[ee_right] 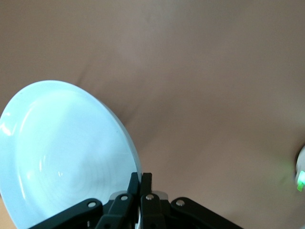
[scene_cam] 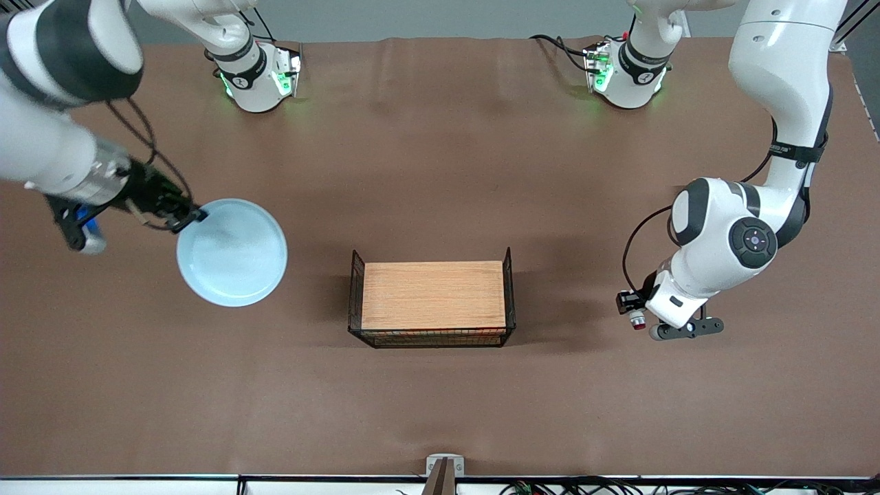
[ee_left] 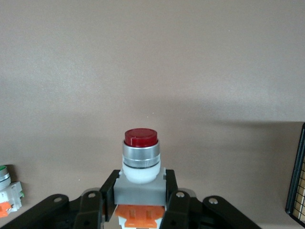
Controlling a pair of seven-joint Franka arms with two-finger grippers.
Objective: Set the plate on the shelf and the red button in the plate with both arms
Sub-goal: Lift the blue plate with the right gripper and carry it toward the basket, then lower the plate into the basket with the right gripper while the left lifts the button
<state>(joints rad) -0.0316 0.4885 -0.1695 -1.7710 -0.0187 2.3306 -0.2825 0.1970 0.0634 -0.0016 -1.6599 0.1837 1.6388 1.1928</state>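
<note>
Writing: we read none. Right pincer (scene_cam: 196, 214) clamps plate (scene_cam: 232, 252) rim; left pincer (ee_left: 141, 196) clamps red button (ee_left: 140, 160). Wire basket (scene_cam: 431, 336) sits mid-counter (scene_cam: 440, 172).

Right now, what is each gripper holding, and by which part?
The right gripper pinches the plate by its rim. The left gripper clamps the red button by its grey body, with the red cap sticking out past the fingers.
</note>
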